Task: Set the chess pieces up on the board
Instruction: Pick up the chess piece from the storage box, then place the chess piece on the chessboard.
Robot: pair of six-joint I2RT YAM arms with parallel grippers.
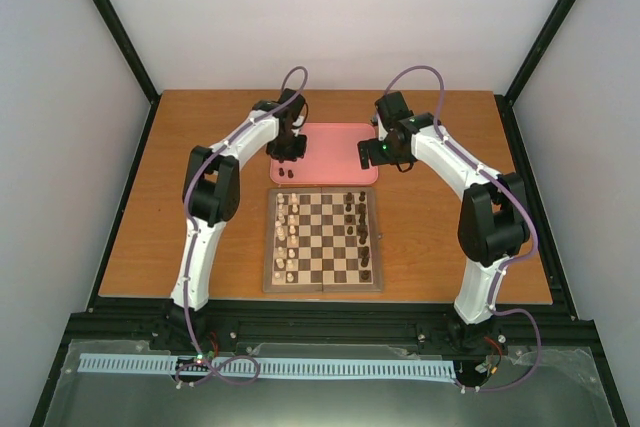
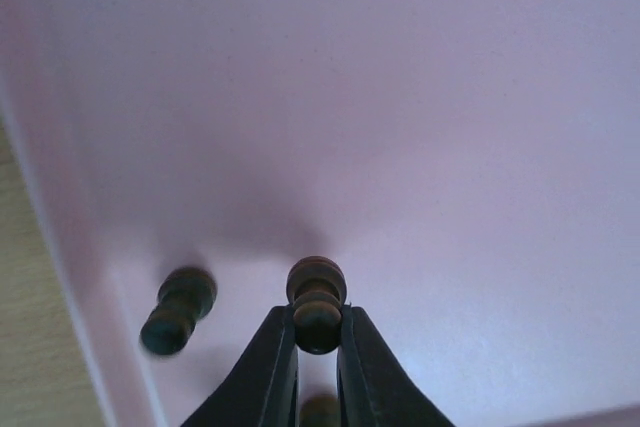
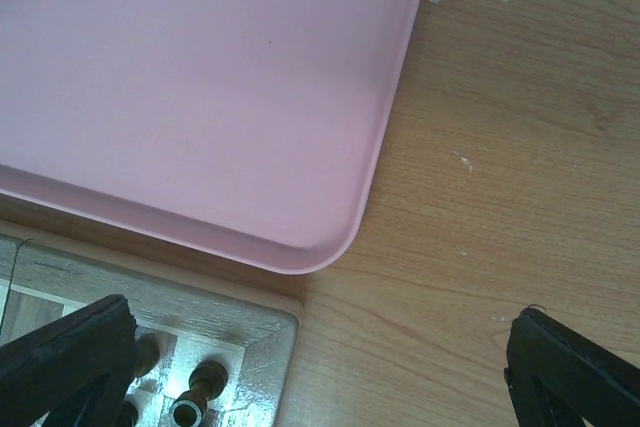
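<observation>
My left gripper is shut on the head of a small dark chess piece over the pink tray. Whether the piece still touches the tray I cannot tell. A second dark piece stands upright just to the left, and a third shows between my fingers lower down. From above, the left gripper hangs over the tray's left part. The board lies in front of the tray, with dark pieces along its right side. My right gripper stands open and empty above the board's far right corner.
Cream-white pieces line the board's left columns. The pink tray sits behind the board, its rounded corner close to the board's edge. Bare wooden table lies to the right. Black frame rails border the table.
</observation>
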